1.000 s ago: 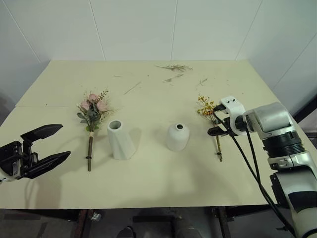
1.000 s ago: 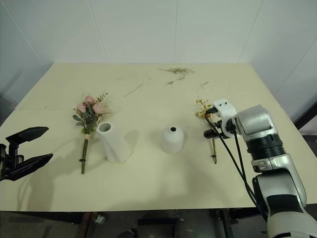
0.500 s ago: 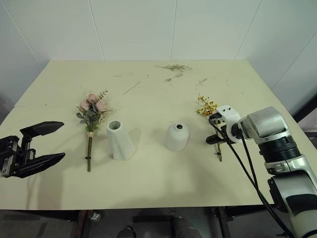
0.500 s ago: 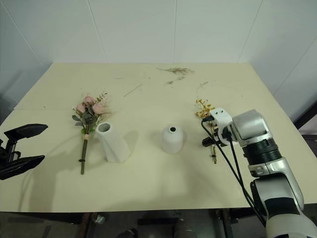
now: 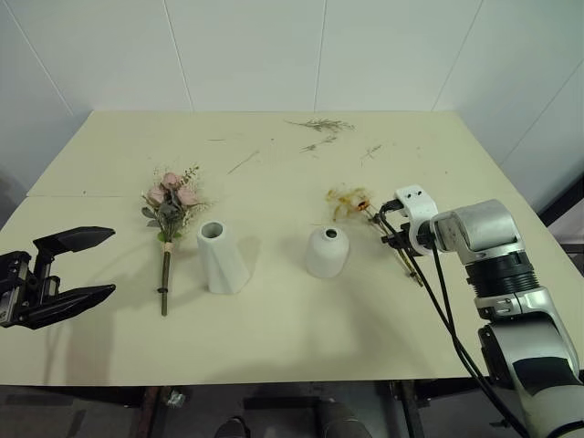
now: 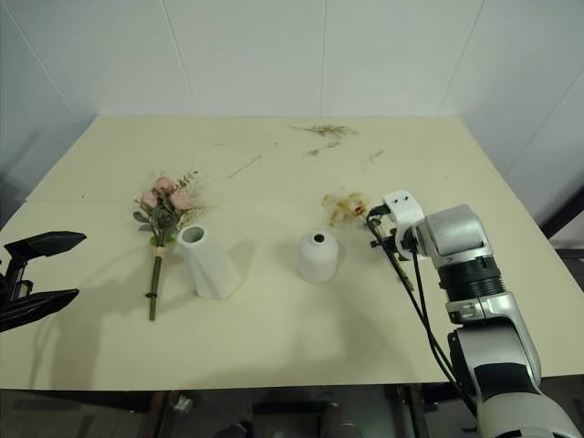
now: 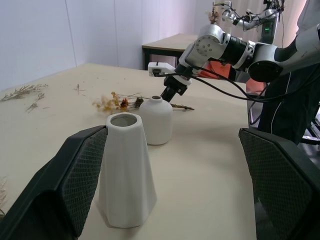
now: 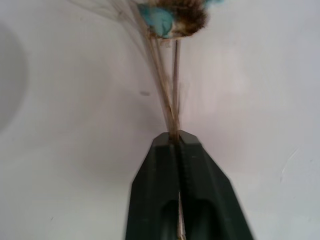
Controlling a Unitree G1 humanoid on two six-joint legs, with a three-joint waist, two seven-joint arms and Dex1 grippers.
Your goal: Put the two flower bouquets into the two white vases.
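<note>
1. My right end effector (image 8: 176, 142) was clamped on the stems of the thin yellow bouquet (image 5: 351, 200), its two black fingers pressed together with the stems pinched between them.
2. The blossoms of that bouquet lay ahead of my right fingertips, out toward the middle of the desk (image 5: 292, 338), and the stem end trailed back past the grip toward the desk's near edge.
3. The rounded vase (image 5: 327, 252) stood just beside my right end effector, on its inner side, close to the yellow blossoms but apart from them.
4. The taller faceted vase (image 5: 221, 256) stood upright further inward, between the rounded vase and my left end effector (image 5: 78, 266).
5. My left end effector hung wide apart over the desk's left edge, holding nothing.
6. The pink rose bouquet (image 5: 170, 205) lay flat on the desk ahead of my left end effector, just beside the faceted vase, its stem pointing toward the near edge.
</note>
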